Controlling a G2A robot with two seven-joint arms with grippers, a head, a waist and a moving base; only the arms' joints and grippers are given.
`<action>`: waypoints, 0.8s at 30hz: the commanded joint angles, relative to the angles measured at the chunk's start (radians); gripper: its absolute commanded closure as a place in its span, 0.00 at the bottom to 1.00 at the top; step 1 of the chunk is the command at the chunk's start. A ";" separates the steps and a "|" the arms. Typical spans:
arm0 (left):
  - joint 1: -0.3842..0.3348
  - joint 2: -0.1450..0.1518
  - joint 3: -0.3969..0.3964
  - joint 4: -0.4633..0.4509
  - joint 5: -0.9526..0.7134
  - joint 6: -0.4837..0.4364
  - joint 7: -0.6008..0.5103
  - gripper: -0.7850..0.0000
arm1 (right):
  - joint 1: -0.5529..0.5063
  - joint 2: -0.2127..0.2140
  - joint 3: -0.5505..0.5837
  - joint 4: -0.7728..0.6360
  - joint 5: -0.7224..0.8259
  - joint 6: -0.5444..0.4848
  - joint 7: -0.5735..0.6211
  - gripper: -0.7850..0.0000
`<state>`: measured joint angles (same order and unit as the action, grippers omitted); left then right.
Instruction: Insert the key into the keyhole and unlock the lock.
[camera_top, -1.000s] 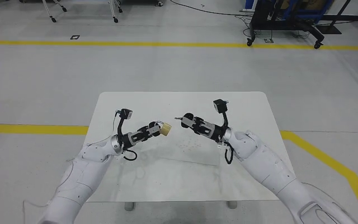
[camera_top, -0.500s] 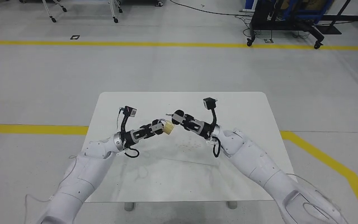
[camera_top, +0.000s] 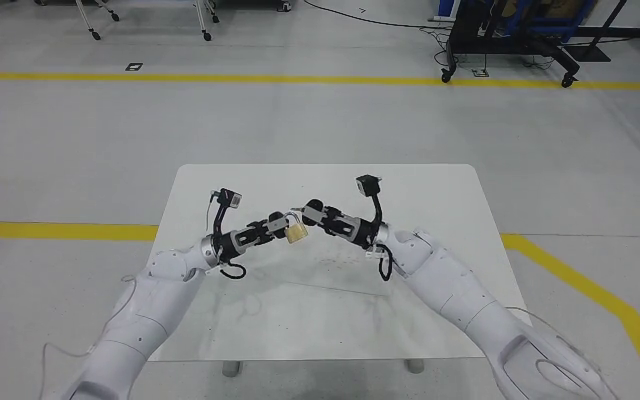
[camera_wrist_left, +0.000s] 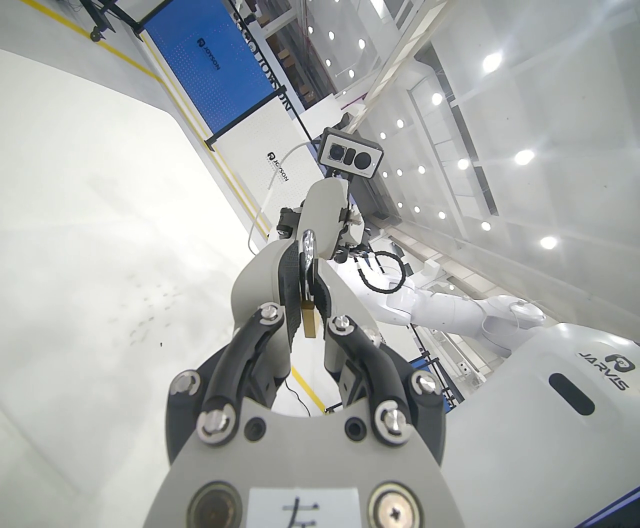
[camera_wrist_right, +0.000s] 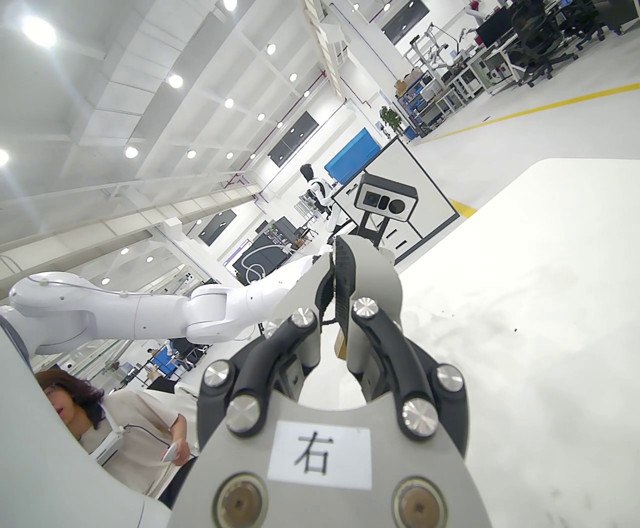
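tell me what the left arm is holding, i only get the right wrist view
Observer: In the top view the left gripper holds a brass lock.
Operator: are its jaws closed on it
Observer: Yes. The left wrist view shows them shut, with the lock's brass edge between them.
Operator: how close is my gripper
Observer: From above, the right gripper sits right beside the lock, on its far side. I cannot tell whether the key is in the keyhole.
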<state>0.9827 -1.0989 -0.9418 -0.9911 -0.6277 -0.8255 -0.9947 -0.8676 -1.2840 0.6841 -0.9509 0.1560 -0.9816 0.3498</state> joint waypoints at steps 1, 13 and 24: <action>-0.004 -0.001 0.004 0.005 -0.014 0.007 -0.007 1.00 | -0.001 0.002 0.013 0.002 0.010 -0.008 0.007 1.00; -0.032 -0.014 0.016 0.059 -0.286 0.264 -0.264 1.00 | -0.044 0.009 0.070 -0.039 0.004 -0.019 0.013 1.00; -0.064 -0.038 0.016 0.101 -0.264 0.304 -0.304 1.00 | -0.031 -0.013 0.060 -0.040 0.004 0.011 0.040 1.00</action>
<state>0.9197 -1.1357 -0.9240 -0.8922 -0.8938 -0.5228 -1.2975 -0.9017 -1.2946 0.7458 -0.9935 0.1587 -0.9726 0.3855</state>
